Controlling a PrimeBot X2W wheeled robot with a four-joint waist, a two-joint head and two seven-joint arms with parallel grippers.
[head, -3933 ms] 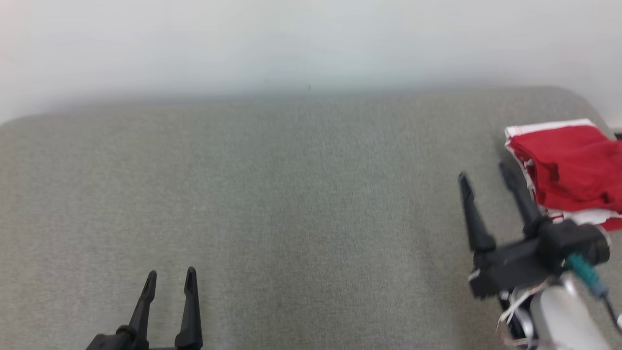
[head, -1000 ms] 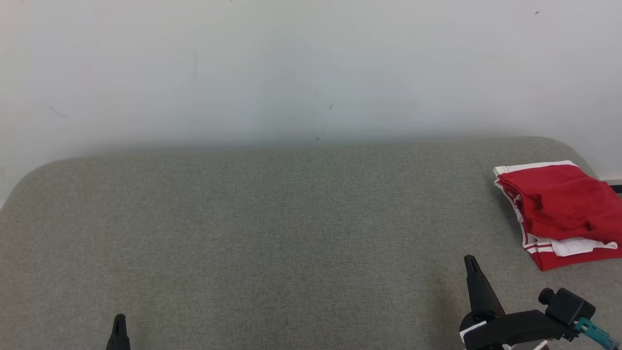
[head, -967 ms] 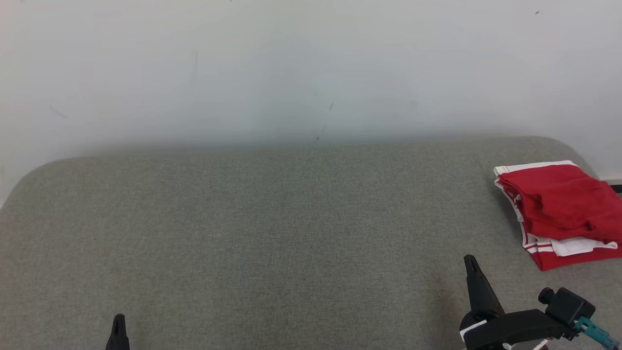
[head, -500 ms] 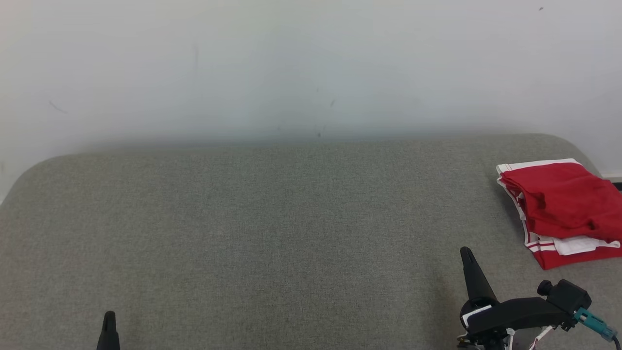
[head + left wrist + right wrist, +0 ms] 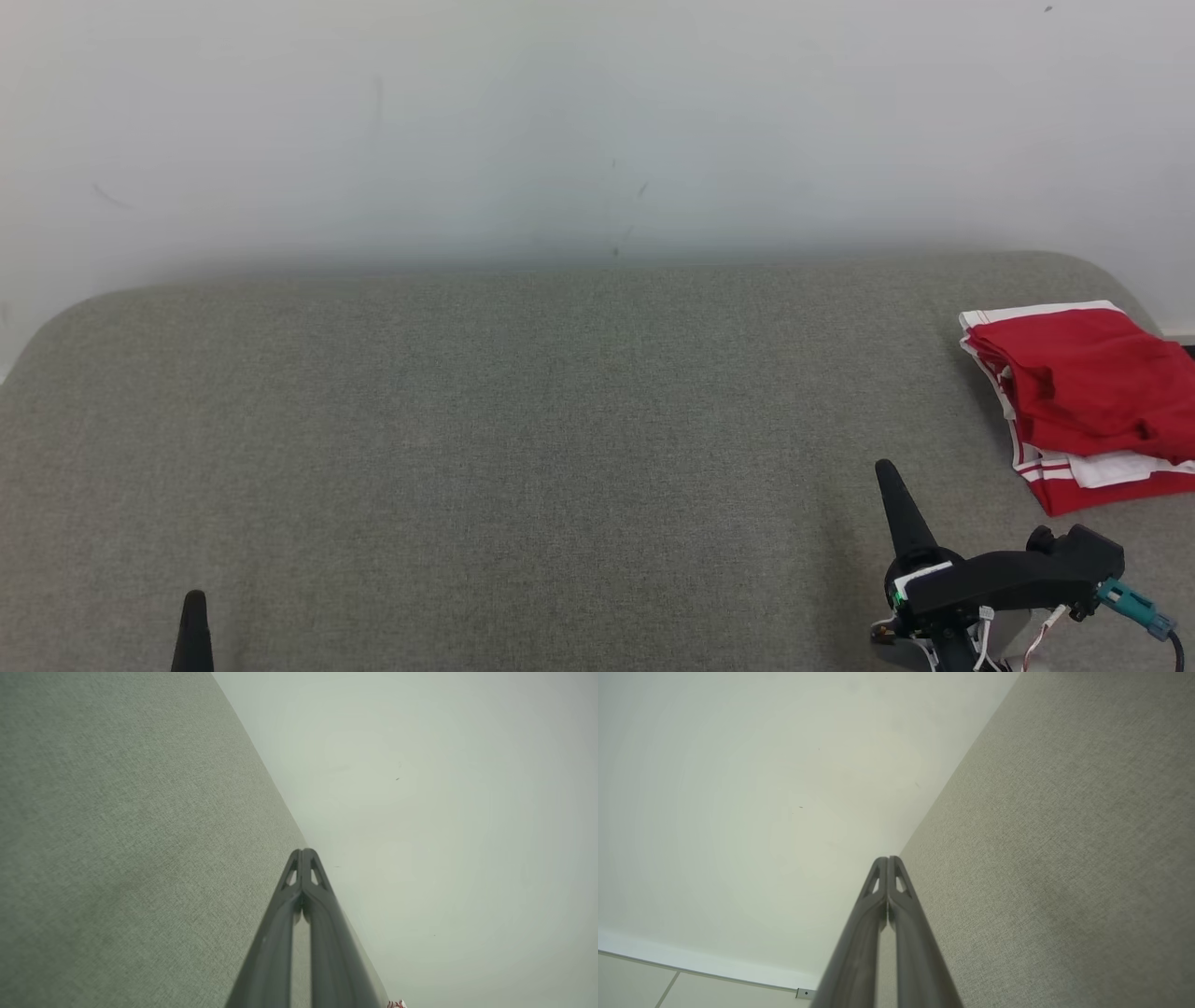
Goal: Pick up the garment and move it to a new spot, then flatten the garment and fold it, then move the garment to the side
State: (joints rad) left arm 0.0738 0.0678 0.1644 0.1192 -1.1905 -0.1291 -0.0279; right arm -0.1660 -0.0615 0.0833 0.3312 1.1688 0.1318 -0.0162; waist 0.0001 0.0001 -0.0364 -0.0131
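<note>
right claw [image 5: 888, 858] pinched, tapered; folded red garment [image 5: 1092, 392] on woven grey cushion [image 5: 560, 420].

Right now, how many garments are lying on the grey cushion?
1. The folded red and white garment lies at the grey cushion's far right, cut by the head view's edge; more could be hidden beyond.

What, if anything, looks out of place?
Nothing stands out. The folded red garment lies near the right end of the grey surface, its layers slightly uneven. The left gripper and right gripper are shut, apart from it.
</note>
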